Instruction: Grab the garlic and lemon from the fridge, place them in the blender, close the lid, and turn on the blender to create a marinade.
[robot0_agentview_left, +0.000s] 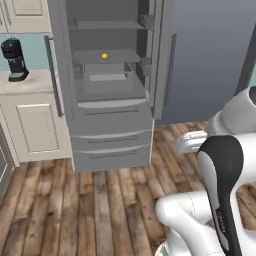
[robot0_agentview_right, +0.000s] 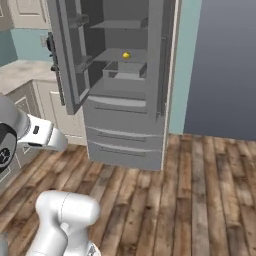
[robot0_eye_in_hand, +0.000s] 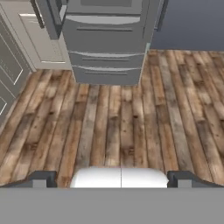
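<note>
Fridge stands ahead of my jaws, well apart across the wooden floor, its door swung wide open. My jaws are apart w/ nothing between them — both tips sit wide at the bottom of the hand view. I judge this is the fetch step, barely begun: approach the fridge, then reach up to the shelf. The lemon sits on that shelf, far ahead of and above my jaws. Garlic — can't make it out. Next move calls for closing the gap, then lifting my jaws to shelf height. No labels or writing readable anywhere.
</note>
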